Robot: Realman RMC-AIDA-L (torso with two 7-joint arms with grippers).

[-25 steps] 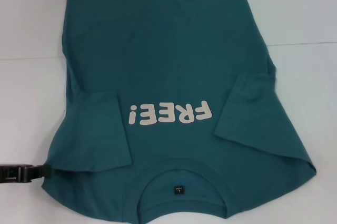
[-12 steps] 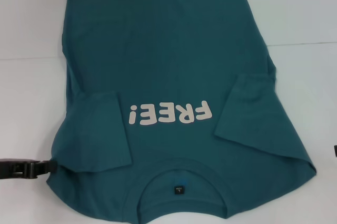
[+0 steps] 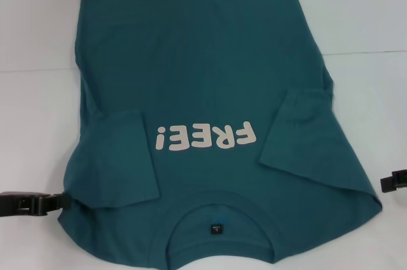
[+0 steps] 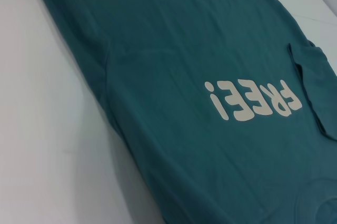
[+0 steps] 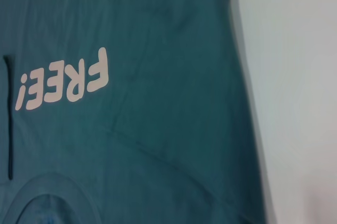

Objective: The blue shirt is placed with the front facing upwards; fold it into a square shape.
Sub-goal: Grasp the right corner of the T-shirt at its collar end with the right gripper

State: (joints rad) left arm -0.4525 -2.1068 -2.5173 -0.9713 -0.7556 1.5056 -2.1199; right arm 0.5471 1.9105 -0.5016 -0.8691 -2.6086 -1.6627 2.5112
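The white worktop (image 3: 369, 41) carries the blue shirt (image 3: 210, 79), which lies flat, front side up, with the collar (image 3: 219, 203) nearest the robot. Both short sleeves are folded inward over the body. The white "FREE!" lettering (image 3: 205, 136) sits between the sleeves. A small dark neck label (image 3: 217, 227) shows inside the collar. The left end effector (image 3: 60, 201) touches the shirt's left shoulder edge; the right end effector (image 3: 389, 182) is just beside the right shoulder edge. The left one is closed; whether the right one is released or clenched cannot be told.
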